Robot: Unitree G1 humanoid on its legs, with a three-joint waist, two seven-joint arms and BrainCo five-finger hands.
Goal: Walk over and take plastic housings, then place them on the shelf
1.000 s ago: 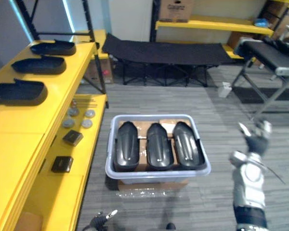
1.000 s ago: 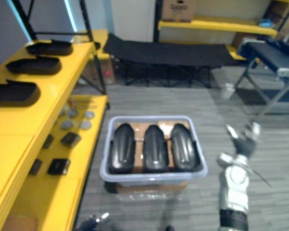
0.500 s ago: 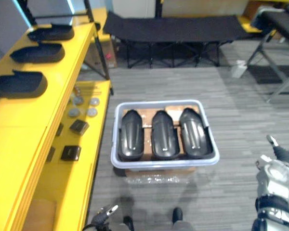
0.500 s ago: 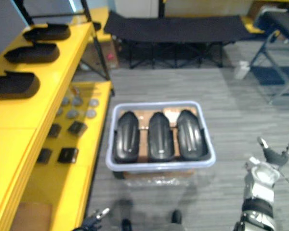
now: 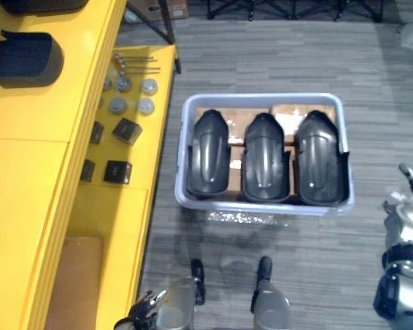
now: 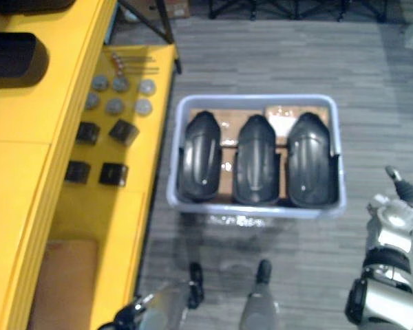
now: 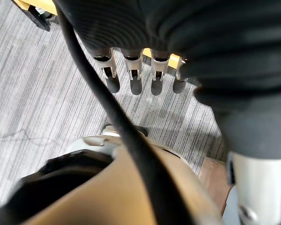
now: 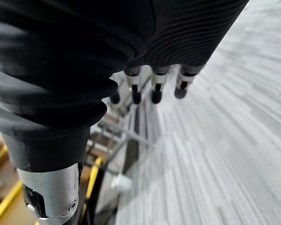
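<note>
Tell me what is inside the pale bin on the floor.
The bin holds three black plastic housings lying side by side, rounded backs up. Brown cardboard shows between them at the far end. The bin's floor under the housings is covered.

Silver dark-tipped fingers (image 7: 135, 77), dark ribbed hand cover (image 7: 131, 21).

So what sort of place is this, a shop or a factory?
Likely a workshop or parts store: yellow shelving with small parts, and a bin holding three black plastic housings.
</note>
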